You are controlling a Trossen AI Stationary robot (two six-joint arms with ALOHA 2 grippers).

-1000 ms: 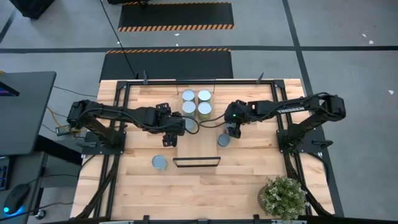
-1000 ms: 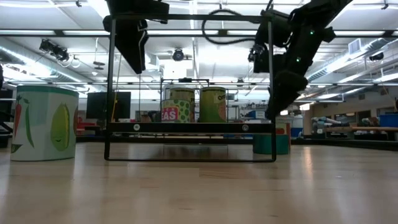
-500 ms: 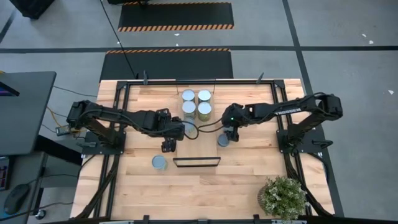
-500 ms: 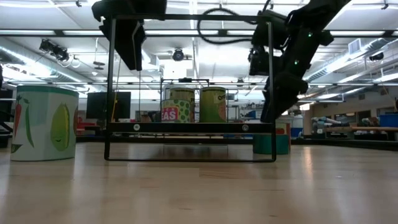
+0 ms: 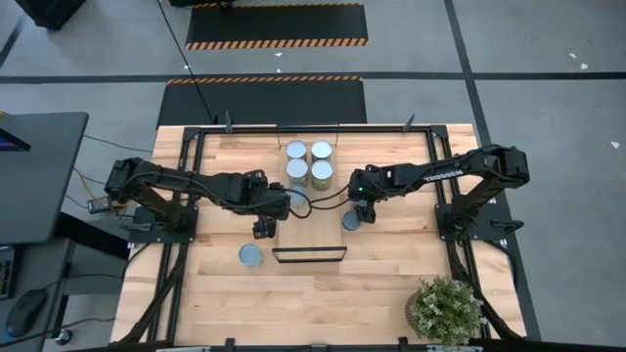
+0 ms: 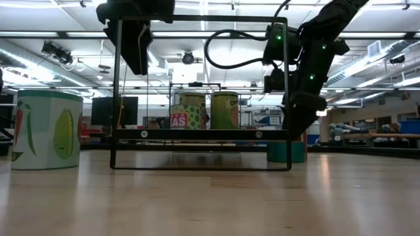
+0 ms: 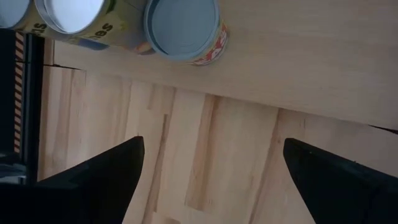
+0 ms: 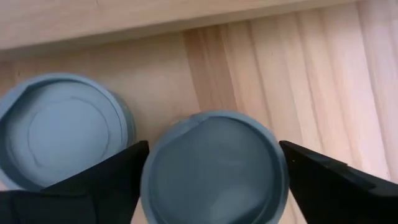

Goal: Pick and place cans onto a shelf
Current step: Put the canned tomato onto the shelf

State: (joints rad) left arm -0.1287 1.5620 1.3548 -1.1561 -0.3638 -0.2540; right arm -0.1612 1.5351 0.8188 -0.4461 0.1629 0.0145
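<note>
Several cans [image 5: 309,160] stand upright on the far half of the shelf [image 5: 311,210], a light-wood board with a black lip [image 5: 309,254] at its near end. One can [image 5: 347,223] stands on the table by the shelf's right edge. My right gripper [image 8: 214,144] is open over it, one finger on each side of its top [image 8: 214,171]; I see no touch. A second can [image 8: 62,127] stands close beside it. Another can [image 5: 251,255] stands on the table left of the shelf. My left gripper [image 7: 211,180] hangs open above the table at the shelf's left edge.
A black metal frame [image 5: 196,137] runs around the table. A potted plant [image 5: 445,308] sits at the near right corner. In the low view the shelf's black frame [image 6: 200,134] stands in front of the cans [image 6: 225,110].
My right gripper has sunk toward the can beside the shelf's right edge, staying open. The cans and the shelf have kept their places.
</note>
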